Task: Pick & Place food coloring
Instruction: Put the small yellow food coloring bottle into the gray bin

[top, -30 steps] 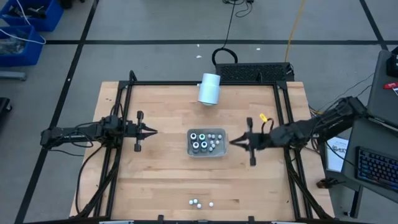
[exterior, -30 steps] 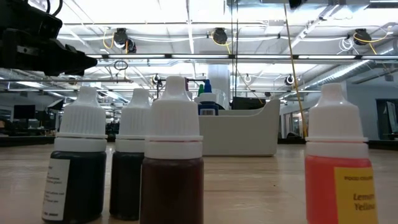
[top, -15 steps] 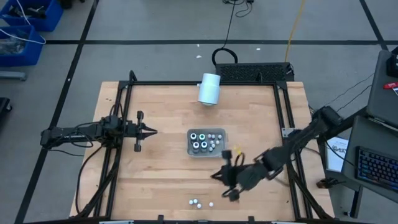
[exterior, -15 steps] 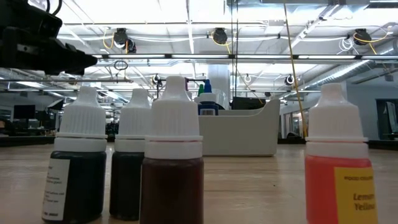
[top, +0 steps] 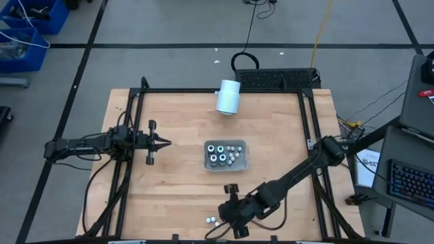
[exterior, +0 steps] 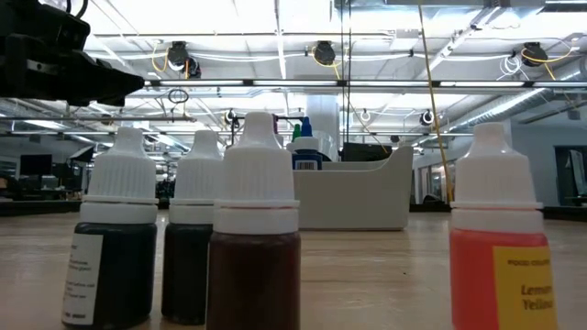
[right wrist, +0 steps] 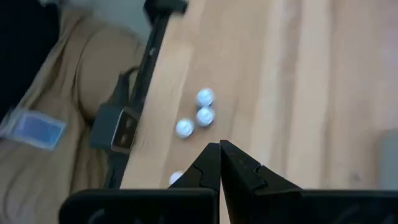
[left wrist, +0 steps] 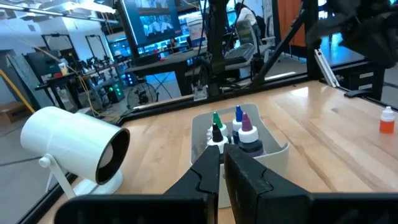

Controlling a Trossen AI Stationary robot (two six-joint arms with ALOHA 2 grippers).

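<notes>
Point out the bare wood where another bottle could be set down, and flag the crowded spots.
Bare: the strip between the left tool and the grey tray, and the stretch between tray and white cylinder. Crowded: the near edge, where the right tool hangs by the loose bottles.

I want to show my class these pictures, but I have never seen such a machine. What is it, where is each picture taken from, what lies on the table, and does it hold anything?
It is a robot with two dark arms at a wooden table, each ending in a two-finger tool. One picture looks straight down, one looks level across the tabletop, and two come from cameras on the wrists. In the middle stands a grey tray of small food coloring bottles. A few more bottles stand near the front edge, seen close up in the level view. A large white cylinder lies at the back. The left tool waits left of the tray, shut. The right tool, also shut, is beside the front bottles. Neither holds anything.
</notes>
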